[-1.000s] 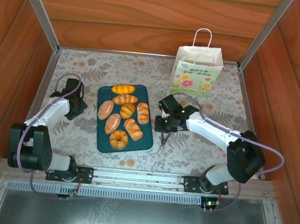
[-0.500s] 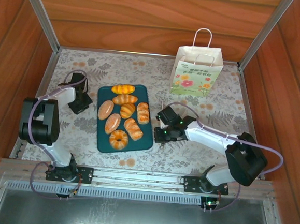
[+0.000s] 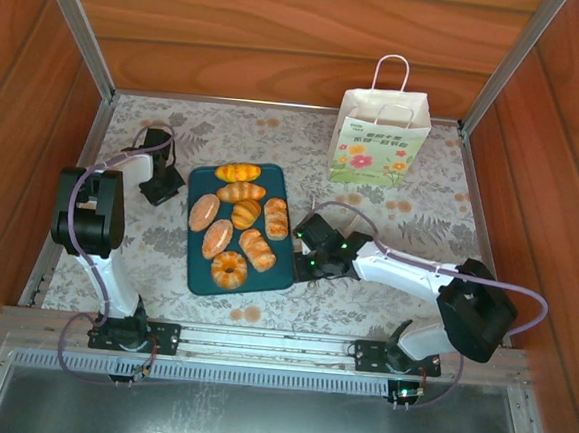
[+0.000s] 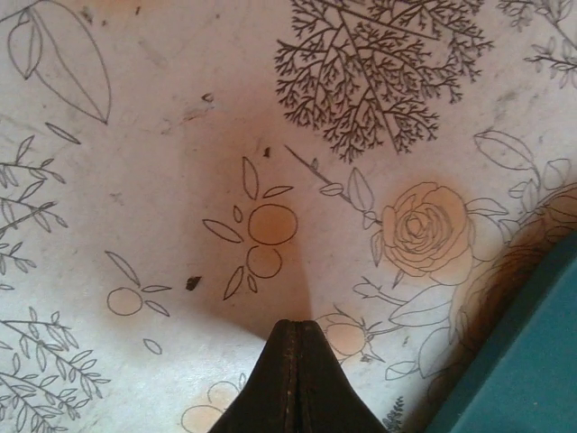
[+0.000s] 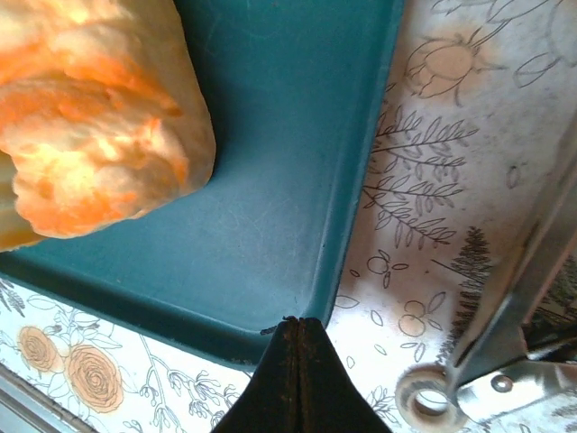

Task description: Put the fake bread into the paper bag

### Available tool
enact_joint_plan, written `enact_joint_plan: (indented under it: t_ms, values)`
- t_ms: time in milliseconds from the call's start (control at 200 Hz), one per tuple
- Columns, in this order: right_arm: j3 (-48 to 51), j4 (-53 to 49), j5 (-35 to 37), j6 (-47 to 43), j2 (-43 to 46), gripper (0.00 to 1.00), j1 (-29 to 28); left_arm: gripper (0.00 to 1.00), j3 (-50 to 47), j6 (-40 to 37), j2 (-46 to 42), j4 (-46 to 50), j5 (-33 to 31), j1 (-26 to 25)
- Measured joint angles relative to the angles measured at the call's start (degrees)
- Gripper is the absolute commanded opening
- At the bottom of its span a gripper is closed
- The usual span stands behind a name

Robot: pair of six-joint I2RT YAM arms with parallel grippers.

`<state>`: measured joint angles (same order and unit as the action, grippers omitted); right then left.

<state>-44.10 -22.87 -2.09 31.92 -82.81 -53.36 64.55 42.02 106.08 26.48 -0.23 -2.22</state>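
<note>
Fake bread [image 3: 239, 223], eight glossy golden-brown pieces, lies together on the dark teal tray [image 3: 202, 278], which sits on the surface [image 4: 162, 135] left of its middle. No piece is in the paper bag [image 3: 378, 143] yet. The bag stands upright near the far right corner of the surface, well apart from the tray.

Our left pincer [image 4: 297, 329] is fully closed and holds nothing. It hangs above the flowered surface, just beside the left edge of the tray. Our right pincer [image 5: 296, 327] is also closed and empty. It is over the near right corner of the tray, near a striped loaf [image 5: 90, 117].

We judge the pieces to be light, stiff and a little slippery, because of their shine. We would open a pincer and take one piece across its narrow middle. The ring doughnut [image 3: 229, 269] we would take across one side of the ring. The bag looks light and could tip if we push its rim.
</note>
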Motion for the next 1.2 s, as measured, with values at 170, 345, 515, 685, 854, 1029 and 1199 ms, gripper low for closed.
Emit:
enact_joint_plan:
  t_ms: [170,345,515,685,854,1029,1199]
  values:
    - [-0.6,1.1,0.9,0.0,-4.0,0.0,-0.9,0.0,0.0,0.0,0.0,-0.4,0.3,-0.7]
    - [-1.4,2.4,1.4,-0.1,-6.6,0.0,-1.8,0.0,0.0,0.0,0.0,-0.9,0.6,-1.1]
    - [-1.7,3.5,2.0,0.0,-8.2,0.0,-1.9,0.0,0.0,0.0,0.0,-1.3,0.8,-1.6]
    - [-1.5,3.9,3.2,1.1,-8.1,0.0,-2.0,0.0,0.0,0.3,0.3,-1.8,1.6,-2.5]
    - [-0.9,3.8,5.4,2.5,-7.5,0.0,-2.3,0.0,0.0,0.7,0.8,-2.5,2.1,-4.3]
    - [-0.4,2.9,8.1,3.9,-6.8,0.0,-2.3,0.0,0.1,1.5,0.9,-2.8,2.1,-5.5]
    - [0.7,2.2,10.3,5.4,-5.6,0.0,-2.2,0.0,2.1,1.9,2.1,-3.0,2.1,-6.7]
